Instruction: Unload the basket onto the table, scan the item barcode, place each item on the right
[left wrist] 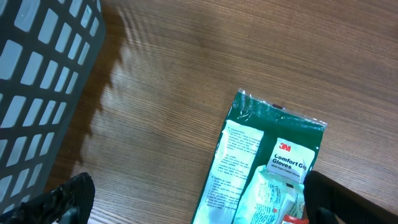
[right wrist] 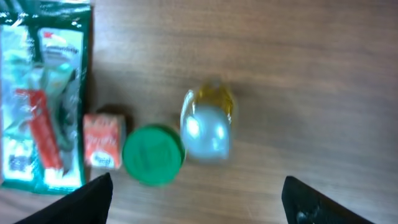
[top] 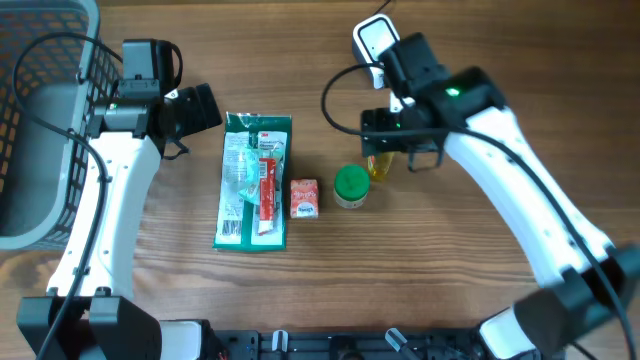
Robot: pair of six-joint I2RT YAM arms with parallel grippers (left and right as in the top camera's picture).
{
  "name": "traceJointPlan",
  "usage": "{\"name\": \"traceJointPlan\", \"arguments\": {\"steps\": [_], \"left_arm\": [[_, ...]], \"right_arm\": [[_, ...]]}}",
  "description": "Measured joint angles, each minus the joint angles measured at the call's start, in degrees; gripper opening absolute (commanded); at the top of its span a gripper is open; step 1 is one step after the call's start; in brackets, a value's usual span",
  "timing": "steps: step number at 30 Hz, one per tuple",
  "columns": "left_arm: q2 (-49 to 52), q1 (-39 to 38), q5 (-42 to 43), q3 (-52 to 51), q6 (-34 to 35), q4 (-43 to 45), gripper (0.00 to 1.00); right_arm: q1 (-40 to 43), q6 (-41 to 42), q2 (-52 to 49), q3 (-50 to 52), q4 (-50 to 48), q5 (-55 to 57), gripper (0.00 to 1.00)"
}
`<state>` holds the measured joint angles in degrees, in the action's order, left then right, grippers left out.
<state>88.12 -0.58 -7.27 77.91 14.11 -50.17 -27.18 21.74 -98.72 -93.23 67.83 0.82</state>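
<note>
Several items lie mid-table: a green 3M gloves pack (top: 255, 180) (left wrist: 261, 168) (right wrist: 43, 93), a small orange box (top: 304, 197) (right wrist: 102, 140), a green-lidded jar (top: 351, 185) (right wrist: 152, 154) and a small yellow bottle with a silver cap (top: 379, 166) (right wrist: 207, 124). My right gripper (top: 402, 150) (right wrist: 208, 208) hangs open just above the bottle, nothing between its fingers; the view is blurred. My left gripper (top: 200, 105) (left wrist: 199, 211) is wide open over bare table left of the pack, holding nothing. No barcode is readable.
A grey mesh basket (top: 30, 120) (left wrist: 37, 81) stands at the table's left edge, close to the left arm. A white device with a cable (top: 375, 40) sits by the right arm at the back. Bare wood lies to the right of the bottle.
</note>
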Motion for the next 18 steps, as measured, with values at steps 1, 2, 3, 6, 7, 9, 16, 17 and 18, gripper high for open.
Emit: {"name": "traceJointPlan", "arguments": {"steps": [1, 2, 3, 6, 7, 9, 16, 17, 18], "left_arm": [[0.0, 0.0, 0.0, 0.0, 0.0, 0.0, 1.0], [0.0, 0.0, 0.0, 0.0, -0.02, 0.0, 1.0], [0.0, 0.0, 0.0, 0.0, 0.0, 0.0, 1.0], [0.0, 0.0, 0.0, 0.0, 0.0, 0.0, 1.0], [0.0, 0.0, 0.0, 0.0, 0.0, 0.0, 1.0], [0.0, 0.0, 0.0, 0.0, 0.0, 0.0, 1.0], [0.0, 0.0, 0.0, 0.0, 0.0, 0.0, 1.0], [0.0, 0.0, 0.0, 0.0, 0.0, 0.0, 1.0], [0.0, 0.0, 0.0, 0.0, -0.02, 0.0, 1.0]], "right_arm": [[0.0, 0.0, -1.49, 0.0, -0.5, 0.48, 0.89], [0.0, -0.02, -2.43, 0.02, -0.74, 0.81, 0.9], [0.0, 0.0, -3.34, 0.02, -0.87, 1.4, 0.9], [0.02, -0.02, -4.26, 0.07, -1.88, 3.06, 0.9], [0.02, 0.0, -4.26, 0.07, -2.54, 3.26, 0.89], [0.0, 0.0, -4.26, 0.07, -3.1, 3.63, 0.91], [0.0, 0.44, -4.26, 0.28, -3.91, 4.0, 0.91], [0.02, 0.61, -4.26, 0.7, -4.31, 4.04, 0.91], [0.0, 0.76, -4.26, 1.11, -4.68, 4.17, 0.9]]}}
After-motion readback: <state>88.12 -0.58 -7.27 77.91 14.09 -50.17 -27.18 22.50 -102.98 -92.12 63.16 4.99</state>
